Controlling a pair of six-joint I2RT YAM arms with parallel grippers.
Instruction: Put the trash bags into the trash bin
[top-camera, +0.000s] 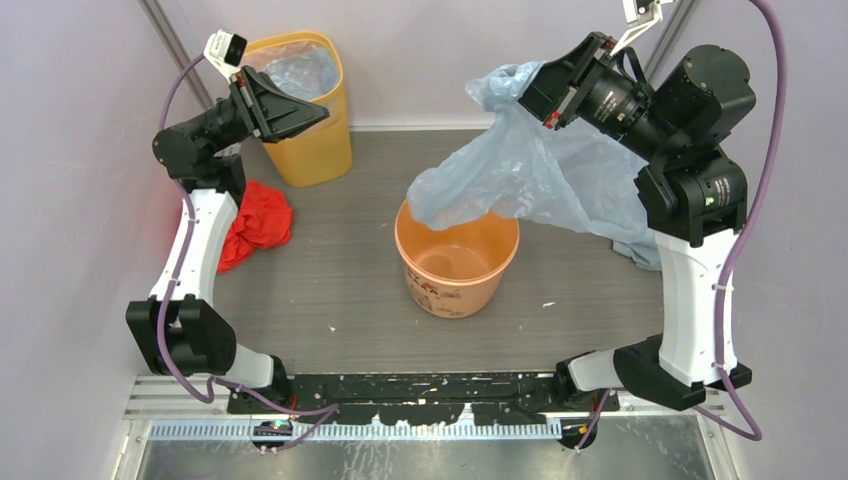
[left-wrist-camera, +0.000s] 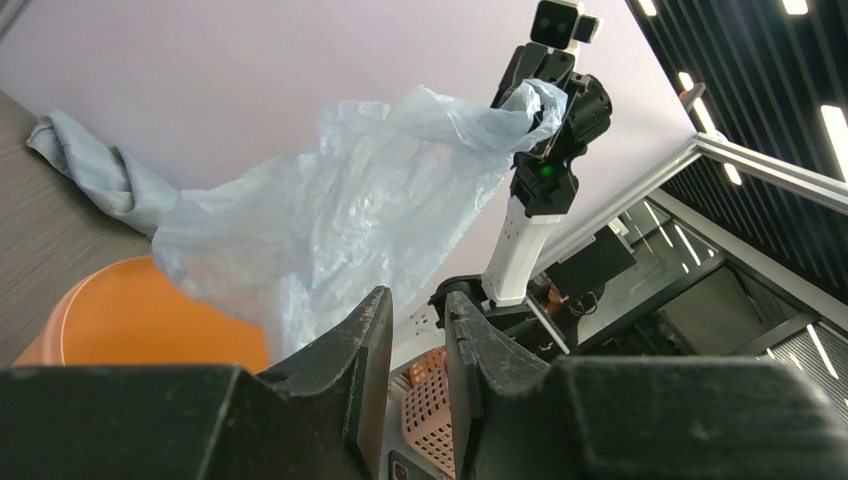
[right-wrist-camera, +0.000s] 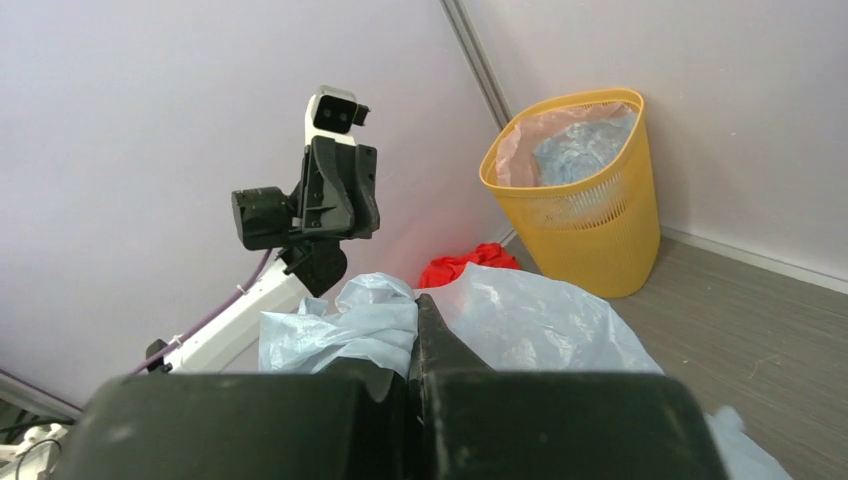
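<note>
The trash bin (top-camera: 457, 265) is a round orange bucket in the middle of the table; its rim also shows in the left wrist view (left-wrist-camera: 120, 320). My right gripper (top-camera: 528, 92) is raised high, shut on a bunched corner of a pale blue trash bag (top-camera: 530, 170). The bag hangs down, and its lower end reaches the bin's far rim. The right wrist view shows the right gripper (right-wrist-camera: 420, 305) pinching the blue bag (right-wrist-camera: 360, 325). A red trash bag (top-camera: 258, 222) lies crumpled at the left. My left gripper (top-camera: 318, 113) hovers by the yellow bin, slightly open and empty (left-wrist-camera: 415, 300).
A taller yellow bin (top-camera: 305, 150) holding plastic stands at the back left (right-wrist-camera: 590, 220). A greyer blue bag (left-wrist-camera: 90, 170) lies on the table at the right, behind the right arm (top-camera: 640, 250). Walls close in the left, back and right sides.
</note>
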